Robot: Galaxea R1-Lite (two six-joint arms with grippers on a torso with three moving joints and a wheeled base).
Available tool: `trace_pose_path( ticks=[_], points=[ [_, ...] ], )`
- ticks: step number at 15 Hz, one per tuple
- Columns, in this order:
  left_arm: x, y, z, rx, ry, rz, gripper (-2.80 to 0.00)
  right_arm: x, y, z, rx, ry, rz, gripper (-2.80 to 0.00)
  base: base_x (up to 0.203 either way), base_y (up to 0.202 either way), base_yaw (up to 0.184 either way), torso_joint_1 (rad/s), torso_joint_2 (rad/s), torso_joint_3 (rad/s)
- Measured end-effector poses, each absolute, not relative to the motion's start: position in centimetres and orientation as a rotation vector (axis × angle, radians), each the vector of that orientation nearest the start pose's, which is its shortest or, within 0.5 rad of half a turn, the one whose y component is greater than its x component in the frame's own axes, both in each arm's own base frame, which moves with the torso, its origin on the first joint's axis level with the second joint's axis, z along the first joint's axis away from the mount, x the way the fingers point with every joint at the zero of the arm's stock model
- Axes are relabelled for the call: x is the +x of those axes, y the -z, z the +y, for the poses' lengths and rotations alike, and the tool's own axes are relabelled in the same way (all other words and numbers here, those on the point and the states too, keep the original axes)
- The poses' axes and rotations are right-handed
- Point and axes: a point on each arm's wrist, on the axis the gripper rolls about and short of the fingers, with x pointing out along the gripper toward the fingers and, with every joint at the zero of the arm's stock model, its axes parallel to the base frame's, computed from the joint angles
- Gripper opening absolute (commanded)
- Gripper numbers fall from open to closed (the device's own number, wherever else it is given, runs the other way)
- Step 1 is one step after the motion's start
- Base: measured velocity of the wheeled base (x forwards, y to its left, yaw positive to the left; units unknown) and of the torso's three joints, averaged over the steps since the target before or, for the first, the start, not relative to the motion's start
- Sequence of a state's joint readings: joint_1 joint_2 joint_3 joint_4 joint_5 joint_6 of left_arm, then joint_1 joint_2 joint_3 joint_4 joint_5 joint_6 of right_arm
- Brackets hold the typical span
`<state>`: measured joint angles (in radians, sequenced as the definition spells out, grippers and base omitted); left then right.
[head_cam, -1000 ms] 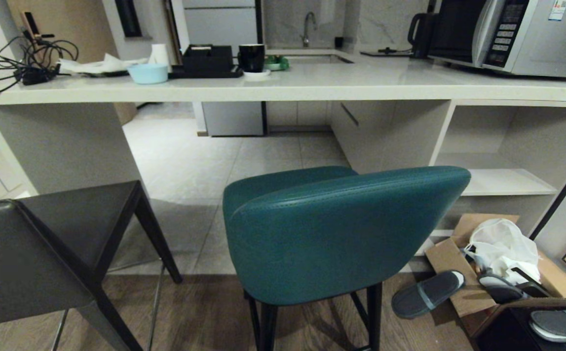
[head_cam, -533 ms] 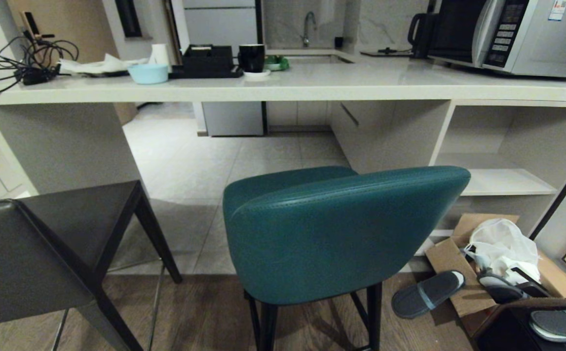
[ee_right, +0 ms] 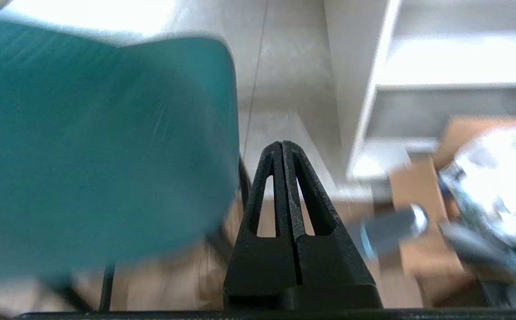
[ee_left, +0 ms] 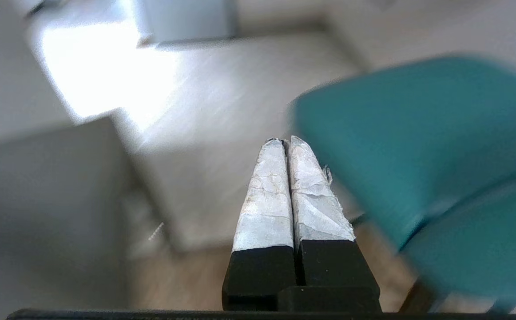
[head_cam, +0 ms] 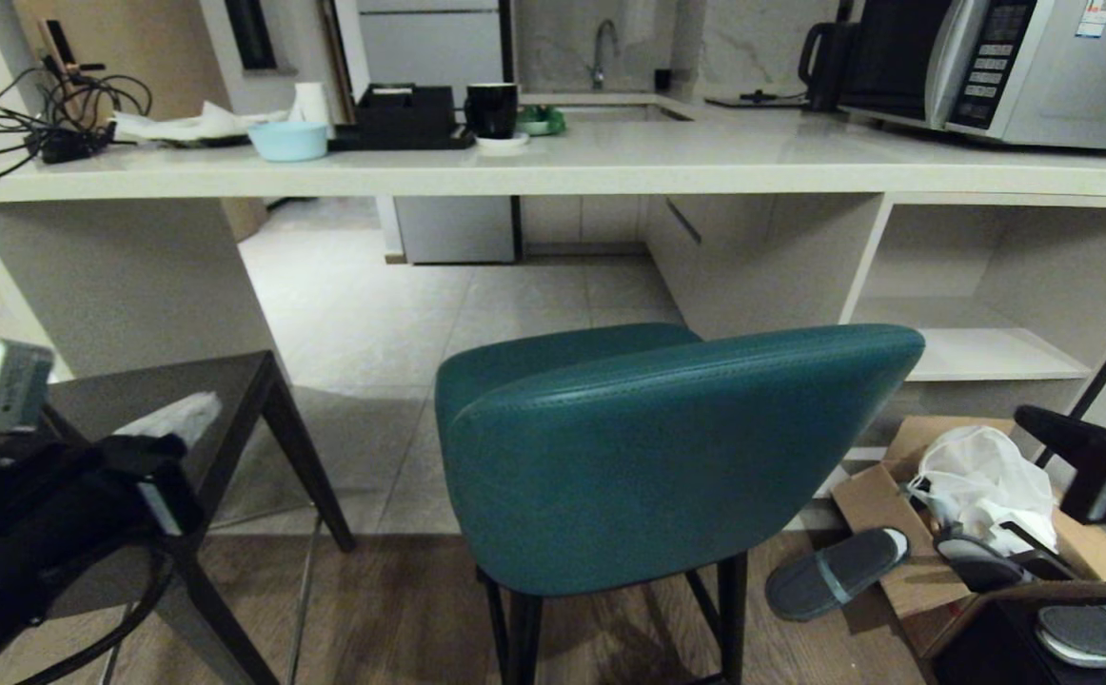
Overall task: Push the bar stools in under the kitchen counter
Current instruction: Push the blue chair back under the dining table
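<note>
My left end effector (ee_left: pixel 284 144) had its white-wrapped fingers pressed together on nothing, low at the left over the dark stool. My right end effector (ee_right: pixel 282 146) was likewise pinched closed and empty, its ribbed black fingers beside the right flank of the teal stool (head_cam: pixel 648 457) without touching it. As I judged it, the job had barely begun: neither stool was under the worktop (head_cam: pixel 610 162), and both remained to be pushed. The teal stool stood directly ahead on the wood floor, its smooth, stitched leather backrest curving round like a shell on thin black legs. The dark grey-brown stool (head_cam: pixel 220 400), flat and square-edged with angular legs, stood to its left, also short of the opening. The worktop was a thick, pale speckled slab on white panels, with open white shelves (head_cam: pixel 981 352) at its right end.
</note>
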<state>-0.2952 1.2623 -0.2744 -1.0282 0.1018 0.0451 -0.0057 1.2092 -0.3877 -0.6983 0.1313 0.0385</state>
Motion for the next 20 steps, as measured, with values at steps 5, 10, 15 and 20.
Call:
trace_pose_path(
  ticks=[5,10,15,20],
  points=[
    [17.2,-17.2,-12.9,-0.031,0.244,-0.025,-2.80,26.7,-17.4,0.2,0.062,-0.127,0.071,-2.80,0.000,0.000,0.000,0.000,0.00,0.000],
    [16.6,-14.9,-14.7,-0.001,0.187,0.083,-2.80,31.7,-15.3,2.4,0.058,-0.143,0.072,-2.80,0.000,0.000,0.000,0.000,0.00,0.000],
    [16.5,-14.8,-15.6,0.003,0.219,0.093,-2.80,33.6,-14.3,5.3,0.054,-0.172,0.081,-2.80,0.000,0.000,0.000,0.000,0.00,0.000],
    [17.8,-14.8,-17.2,-0.017,0.222,0.097,-2.80,33.5,-14.0,5.8,0.051,-0.182,0.096,-2.80,0.000,0.000,0.000,0.000,0.00,0.000]
  ],
)
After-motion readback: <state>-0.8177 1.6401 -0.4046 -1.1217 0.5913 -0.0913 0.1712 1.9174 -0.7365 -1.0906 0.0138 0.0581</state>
